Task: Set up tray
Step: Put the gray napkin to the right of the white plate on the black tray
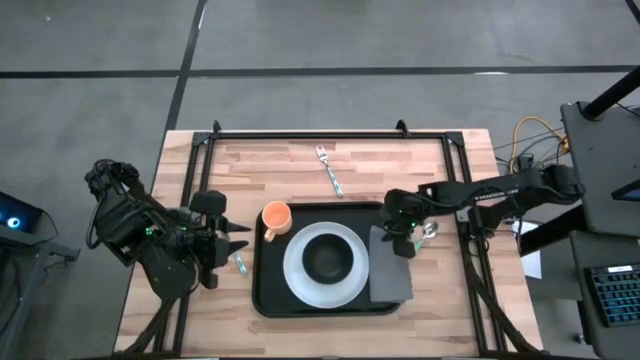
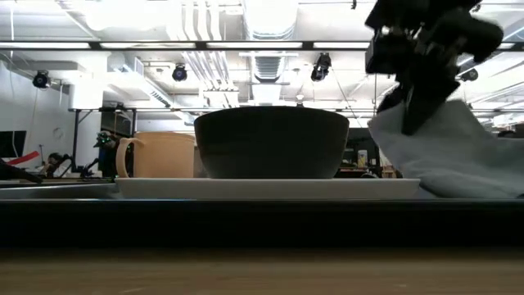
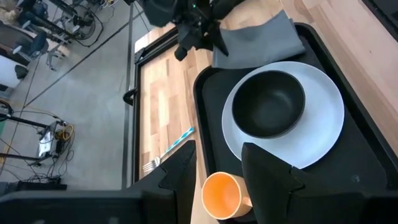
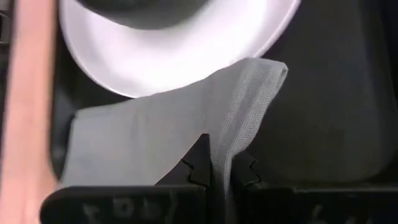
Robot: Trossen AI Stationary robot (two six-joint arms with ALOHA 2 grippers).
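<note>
The large black tray lies in the middle of the table. On it a white plate carries a small black bowl. An orange cup stands in the tray's far left corner. A grey napkin lies along the tray's right side, its far end raised. My right gripper is over that far end, shut on the napkin. My left gripper hangs open just left of the tray, beside the cup. My right gripper pinches a raised fold of the napkin at its far end between the two fingers, coming from above. In the low view the held end is lifted and the cloth slopes down to the tray, where its near part lies flat.
A fork lies on the bare wood beyond the tray. A teal-handled utensil lies between my left gripper and the tray's left rim. Another metal utensil rests just right of the tray. A black frame runs round the table's edges.
</note>
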